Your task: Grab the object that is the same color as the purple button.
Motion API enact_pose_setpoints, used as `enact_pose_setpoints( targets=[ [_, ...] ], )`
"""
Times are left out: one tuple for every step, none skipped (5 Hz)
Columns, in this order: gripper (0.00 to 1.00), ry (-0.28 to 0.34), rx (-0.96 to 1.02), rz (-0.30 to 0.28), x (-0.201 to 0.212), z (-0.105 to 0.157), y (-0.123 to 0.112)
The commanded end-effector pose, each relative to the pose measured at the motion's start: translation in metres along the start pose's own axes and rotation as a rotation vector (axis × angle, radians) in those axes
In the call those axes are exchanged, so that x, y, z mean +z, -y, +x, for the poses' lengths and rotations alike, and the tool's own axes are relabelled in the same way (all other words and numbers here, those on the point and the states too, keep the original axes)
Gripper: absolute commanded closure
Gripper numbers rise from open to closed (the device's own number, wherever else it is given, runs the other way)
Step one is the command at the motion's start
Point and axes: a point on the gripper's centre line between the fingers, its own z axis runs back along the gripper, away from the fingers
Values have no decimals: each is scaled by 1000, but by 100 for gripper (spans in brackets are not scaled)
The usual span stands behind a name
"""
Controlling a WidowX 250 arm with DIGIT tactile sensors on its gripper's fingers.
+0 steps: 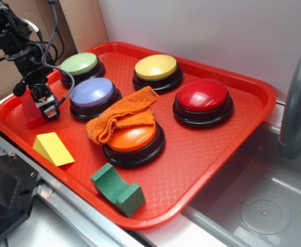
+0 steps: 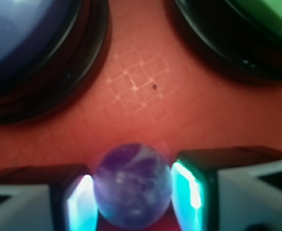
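Pincer clamped on purple ball, lower centre of wrist view, matching purple button at upper left.

Red tray holds green button, yellow button, red button; orange cloth draped over orange button. Yellow wedge, green block near front edge; red block at left edge.

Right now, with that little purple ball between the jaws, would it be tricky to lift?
Probably somewhat. The purple ball is round and glossy, so it could slip or squirt out from flat jaws. If dropped, it would likely roll across the red tray. It looks hard and marble-like, so squeezing shouldn't deform it.
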Motion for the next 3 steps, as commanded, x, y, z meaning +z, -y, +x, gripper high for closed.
enact_pose_setpoints(
  targets=[
    [100,10,120,37,34,14,-8],
    [100,-18,206,77,52,20,0],
    [100,6,238,41,67,30,15]
  ],
)
